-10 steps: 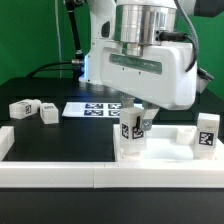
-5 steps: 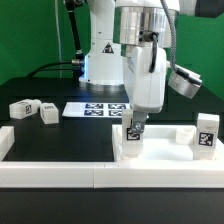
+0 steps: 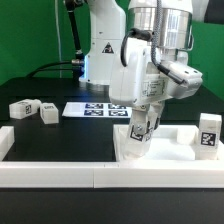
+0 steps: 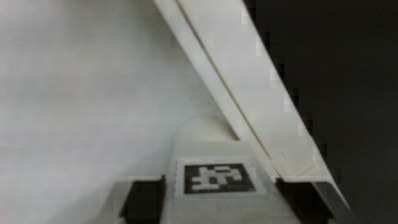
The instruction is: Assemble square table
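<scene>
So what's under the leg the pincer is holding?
The table top corner lies beneath the leg in the pincer. The leg's lower end is hidden, so contact cannot be told.

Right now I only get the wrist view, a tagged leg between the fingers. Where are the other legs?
Observer: Two lie loose at the exterior view's left, the outer leg and the inner leg beside it.
Operator: Any on the top?
Observer: Yes, a third leg stands upright at the right end of the square table top, as the exterior view shows it.
Operator: Where's my gripper?
Observer: The gripper has the held leg at that top's left end in that view.
</scene>
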